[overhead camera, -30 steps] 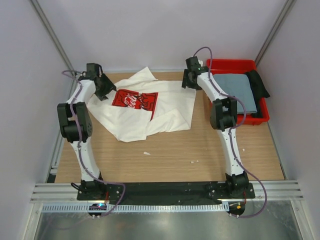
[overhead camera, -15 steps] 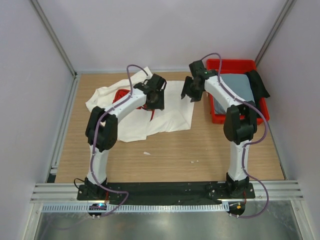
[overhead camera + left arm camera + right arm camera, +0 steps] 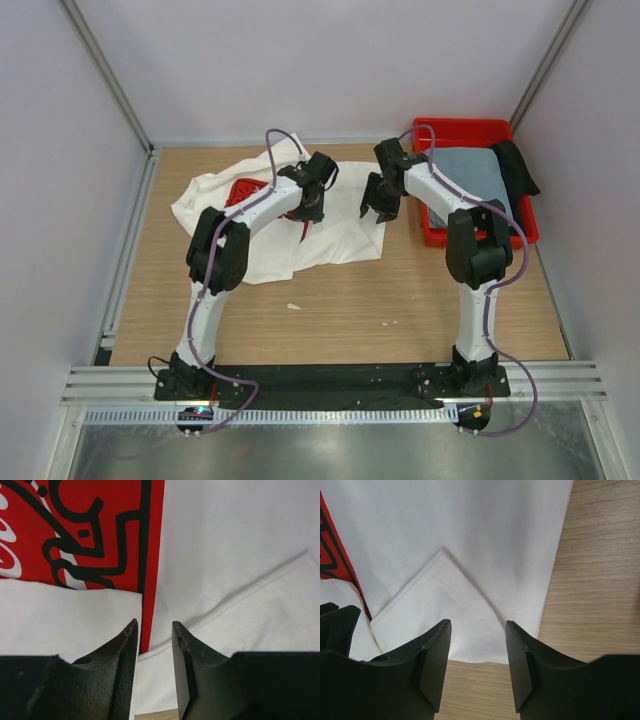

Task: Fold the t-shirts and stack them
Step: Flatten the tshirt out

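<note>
The white t-shirt [image 3: 335, 225] lies rumpled across the far half of the table, its red print [image 3: 75, 535] partly covered by a fold. My left gripper [image 3: 312, 205] hovers over the shirt's middle beside the print's right edge. Its jaws [image 3: 154, 630] are open with a narrow gap and only cloth below. My right gripper [image 3: 378, 208] hangs open over the shirt's right hem [image 3: 470, 630], where a folded corner meets bare wood. The grey-blue t-shirt [image 3: 470, 175] lies flat in the red bin.
The red bin [image 3: 470, 127] stands at the far right with a black cloth [image 3: 515, 165] draped over its right side. Two small white scraps [image 3: 293, 306] lie on the wood nearer the arm bases. Metal frame posts rise at both far corners.
My left arm swung from the shirt's far left corner to its middle, and the left side now lies bunched. The right gripper came nearer, to the right hem. Both jaws narrowed.
</note>
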Controlling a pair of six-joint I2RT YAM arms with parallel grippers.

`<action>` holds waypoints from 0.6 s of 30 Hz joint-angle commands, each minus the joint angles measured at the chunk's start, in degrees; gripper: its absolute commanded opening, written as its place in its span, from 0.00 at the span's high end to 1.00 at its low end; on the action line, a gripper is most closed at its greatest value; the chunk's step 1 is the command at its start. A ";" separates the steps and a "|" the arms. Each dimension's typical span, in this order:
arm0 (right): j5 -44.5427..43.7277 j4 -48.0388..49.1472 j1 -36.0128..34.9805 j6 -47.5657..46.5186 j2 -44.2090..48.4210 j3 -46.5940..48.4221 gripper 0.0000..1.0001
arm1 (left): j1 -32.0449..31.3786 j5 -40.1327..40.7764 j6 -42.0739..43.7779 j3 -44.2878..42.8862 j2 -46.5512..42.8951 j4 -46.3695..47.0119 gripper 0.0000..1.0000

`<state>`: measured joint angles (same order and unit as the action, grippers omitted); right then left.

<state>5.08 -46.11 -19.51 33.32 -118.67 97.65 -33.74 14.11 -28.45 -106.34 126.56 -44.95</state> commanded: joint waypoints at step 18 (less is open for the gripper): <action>1.07 2.42 -0.18 -0.10 1.16 -0.79 0.47 | 2.45 1.19 1.73 -6.86 5.62 -1.98 0.74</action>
<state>5.61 -44.82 -19.51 33.23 -118.67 96.71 -31.57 14.61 -27.40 -111.04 131.48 -46.59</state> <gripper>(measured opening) 0.534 0.257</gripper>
